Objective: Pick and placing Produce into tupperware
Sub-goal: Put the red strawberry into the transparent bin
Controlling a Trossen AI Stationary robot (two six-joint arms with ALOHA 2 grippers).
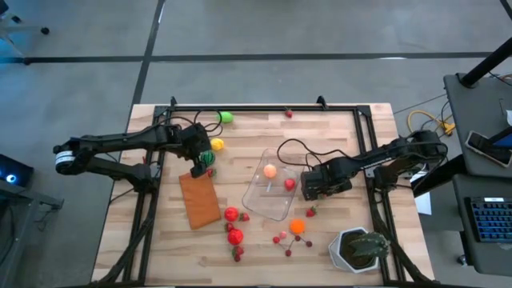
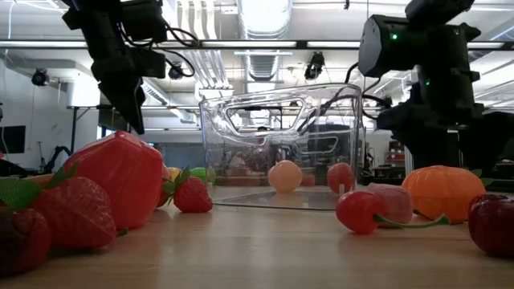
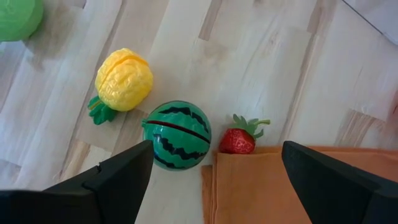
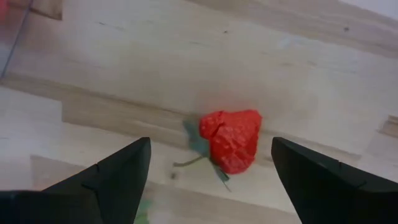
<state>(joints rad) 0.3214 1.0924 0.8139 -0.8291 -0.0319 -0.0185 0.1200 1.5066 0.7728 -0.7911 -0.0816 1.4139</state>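
The clear tupperware (image 1: 264, 196) stands mid-table with a peach-coloured ball (image 1: 270, 170) and a red piece (image 1: 290, 184) inside. My right gripper (image 4: 211, 142) hangs open just right of it (image 1: 320, 188), pointing down, its fingers on either side of a small red strawberry (image 4: 230, 148) that lies on the table below them. My left gripper (image 3: 217, 149) is open above the far end of the brown-orange rectangle (image 1: 199, 200). Under it lie a toy watermelon (image 3: 178, 135), a strawberry (image 3: 239, 140) and a yellow fruit (image 3: 123, 79).
More produce lies near the front edge: red pieces (image 1: 234, 226), an orange one (image 1: 298, 226) and cherries (image 1: 288, 240). A green fruit (image 1: 226, 118) sits at the far edge. A plant in a white pot (image 1: 360, 248) stands at the near right. Black rails (image 1: 364, 120) frame the table.
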